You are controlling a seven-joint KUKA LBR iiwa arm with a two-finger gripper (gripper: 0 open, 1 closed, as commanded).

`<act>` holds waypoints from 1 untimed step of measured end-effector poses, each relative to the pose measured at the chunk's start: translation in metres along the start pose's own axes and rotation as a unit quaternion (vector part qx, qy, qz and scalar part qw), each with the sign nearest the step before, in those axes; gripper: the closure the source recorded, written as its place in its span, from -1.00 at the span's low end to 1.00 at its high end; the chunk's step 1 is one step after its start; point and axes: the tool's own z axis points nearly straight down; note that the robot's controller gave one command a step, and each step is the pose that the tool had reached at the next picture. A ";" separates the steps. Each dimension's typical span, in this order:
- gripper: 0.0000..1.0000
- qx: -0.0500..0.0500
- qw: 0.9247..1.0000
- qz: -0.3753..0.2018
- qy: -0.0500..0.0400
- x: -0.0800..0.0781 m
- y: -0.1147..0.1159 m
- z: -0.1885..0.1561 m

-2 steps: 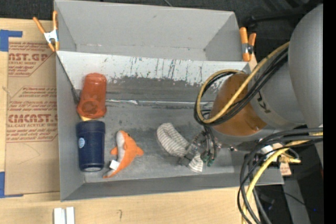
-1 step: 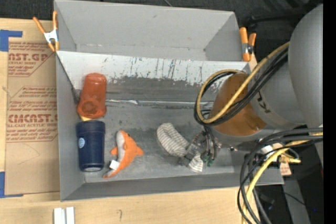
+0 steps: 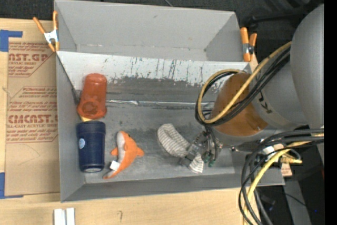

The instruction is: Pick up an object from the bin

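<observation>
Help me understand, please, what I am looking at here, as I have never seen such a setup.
One camera looks down, slightly from the side, into a grey metal bin. The big silver and orange body on the right, hung with cables, is a robot arm. At its tip sits a two-finger gripper, low over the bin floor at the right end of a grey-and-white knitted sock. Whether it has hold of the sock I cannot tell. At the left lie an orange cup on its side, a dark blue cup and an orange-and-white toy fish.

Arm (image 3: 297, 76) reaching in from right, hand (image 3: 203, 151) lowered, wrist cables looped
</observation>
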 end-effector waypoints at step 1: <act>1.00 0.000 1.000 0.000 0.000 0.000 0.000 -0.006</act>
